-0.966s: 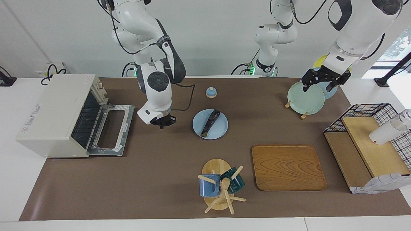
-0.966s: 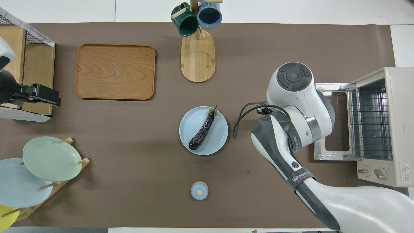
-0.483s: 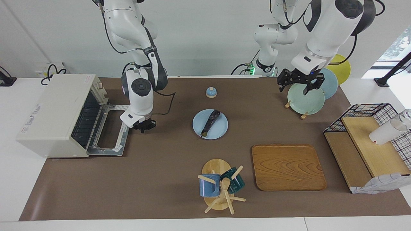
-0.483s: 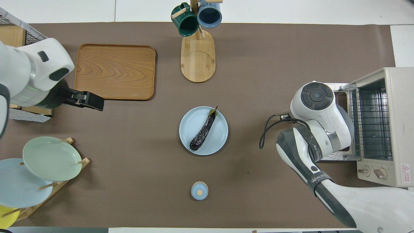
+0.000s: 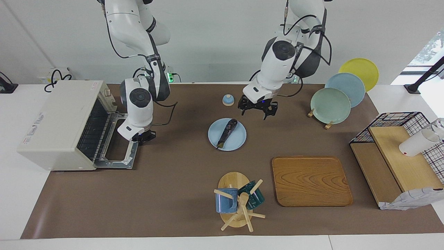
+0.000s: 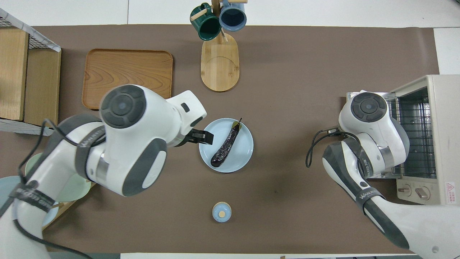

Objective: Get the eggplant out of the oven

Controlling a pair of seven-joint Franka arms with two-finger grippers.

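Note:
The eggplant [image 5: 227,132] lies on a light-blue plate [image 5: 240,139] at the table's middle; it also shows in the overhead view [image 6: 225,147] on that plate [image 6: 240,160]. The oven [image 5: 55,121] stands at the right arm's end with its door [image 5: 119,142] folded down flat; only a wire rack shows inside [image 6: 411,136]. My left gripper [image 5: 257,110] is open and empty, over the mat by the plate's rim. In the overhead view it [image 6: 205,136] covers that rim. My right gripper [image 5: 143,136] hangs low at the oven door's outer edge.
A small bell [image 5: 228,100] sits nearer to the robots than the plate. A mug tree [image 5: 237,201] and a wooden tray [image 5: 310,180] lie farther out. A plate rack [image 5: 331,104] and a wire shelf [image 5: 399,146] stand at the left arm's end.
My left arm swung from the plate rack to over the plate's rim. My right gripper moved from beside the plate to the oven door's edge. The eggplant has not moved.

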